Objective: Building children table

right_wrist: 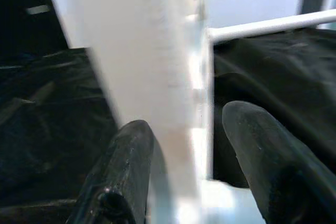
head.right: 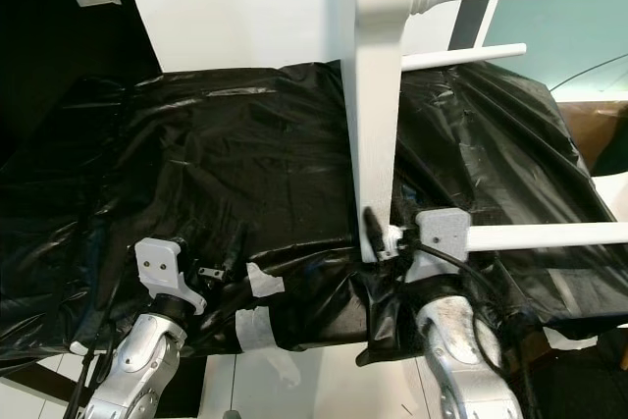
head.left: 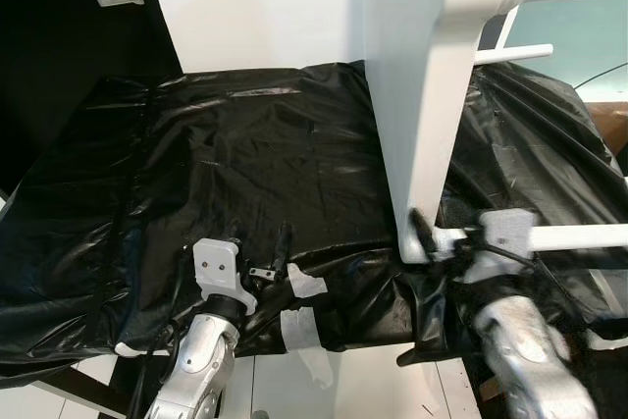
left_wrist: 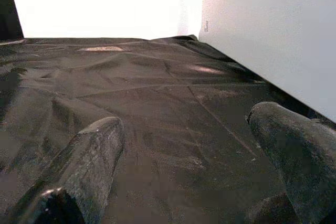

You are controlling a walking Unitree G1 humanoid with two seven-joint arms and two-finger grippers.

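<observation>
A: Right wrist view showed the right gripper (right_wrist: 184, 145) with its 2 fingers around the edge of the white table top, which stood on its side on the black sheet (head.left: 235, 164).

B: So partly built: table top and legs (head.right: 549, 235) were joined. The left gripper (left_wrist: 184, 150) rested spread and empty on the sheet; the work surface wasn't clear.

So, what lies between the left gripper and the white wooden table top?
Crumpled black plastic sheet with white tape on it lies between the left gripper and the white wooden table top, in the left eye view.
</observation>
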